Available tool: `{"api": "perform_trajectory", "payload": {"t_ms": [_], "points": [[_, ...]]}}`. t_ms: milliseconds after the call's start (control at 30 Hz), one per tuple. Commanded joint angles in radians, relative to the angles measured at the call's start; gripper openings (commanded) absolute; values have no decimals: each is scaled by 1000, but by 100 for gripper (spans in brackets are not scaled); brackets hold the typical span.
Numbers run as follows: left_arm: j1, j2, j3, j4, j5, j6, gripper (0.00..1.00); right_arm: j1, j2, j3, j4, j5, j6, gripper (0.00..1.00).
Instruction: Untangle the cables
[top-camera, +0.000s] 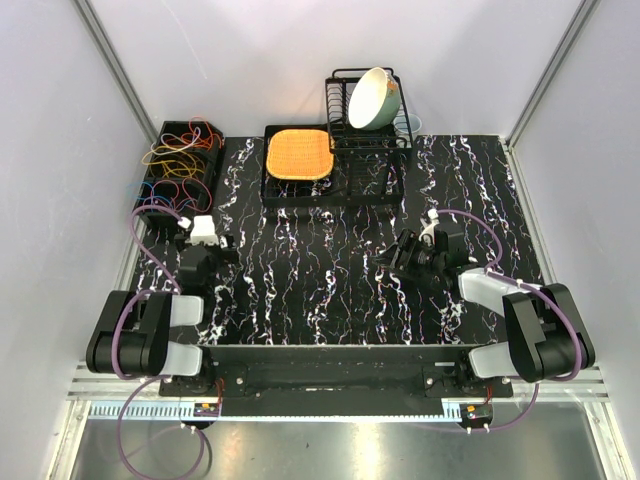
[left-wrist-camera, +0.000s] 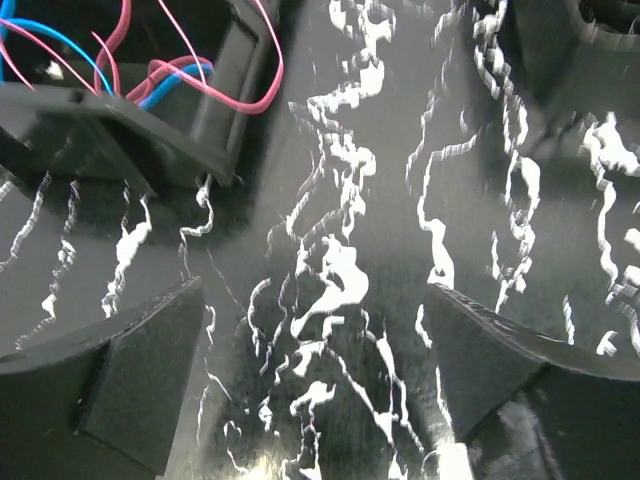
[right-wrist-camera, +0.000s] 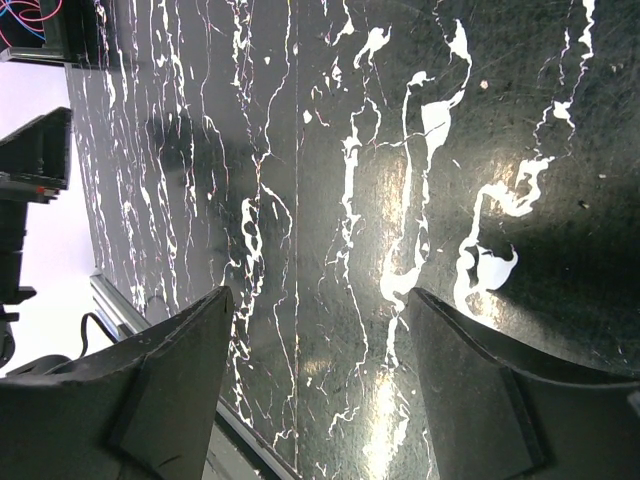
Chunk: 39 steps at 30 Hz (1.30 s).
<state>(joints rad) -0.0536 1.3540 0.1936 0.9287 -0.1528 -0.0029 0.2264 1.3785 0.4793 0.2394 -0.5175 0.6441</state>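
Note:
The cables (top-camera: 182, 160), thin loops in orange, red, yellow and blue, lie heaped in a black crate (top-camera: 151, 196) at the far left of the table. In the left wrist view, pink-red and blue cables (left-wrist-camera: 170, 75) hang over the crate's corner at upper left. My left gripper (top-camera: 203, 235) hovers just in front of that crate, open (left-wrist-camera: 314, 290), with only bare tabletop between its fingers. My right gripper (top-camera: 392, 256) points left over the table's middle right, also open (right-wrist-camera: 320, 295) and holding nothing. A bit of the cables (right-wrist-camera: 25, 20) shows far off in the right wrist view.
A black tray with an orange woven mat (top-camera: 298, 153) sits at the back centre. Beside it stands a black dish rack (top-camera: 368, 140) holding a tilted cream bowl (top-camera: 372, 98). White walls close in both sides; the table's near edge (right-wrist-camera: 150, 325) runs well away from my right fingers.

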Motion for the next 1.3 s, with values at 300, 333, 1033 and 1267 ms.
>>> {"api": "perform_trajectory", "payload": {"t_ms": [300,333,1033,1267], "points": [[6,17,36,185,-37,6,99,-6,-30,-4,31,-4,3,77],[5,17,38,182,-37,6,99,-9,-30,-2,29,-4,3,77],[6,17,38,182,-39,6,99,-7,-183,148,-100,440,-81,88],[5,17,36,182,-39,6,99,-9,-205,225,-184,1104,-265,100]]}}
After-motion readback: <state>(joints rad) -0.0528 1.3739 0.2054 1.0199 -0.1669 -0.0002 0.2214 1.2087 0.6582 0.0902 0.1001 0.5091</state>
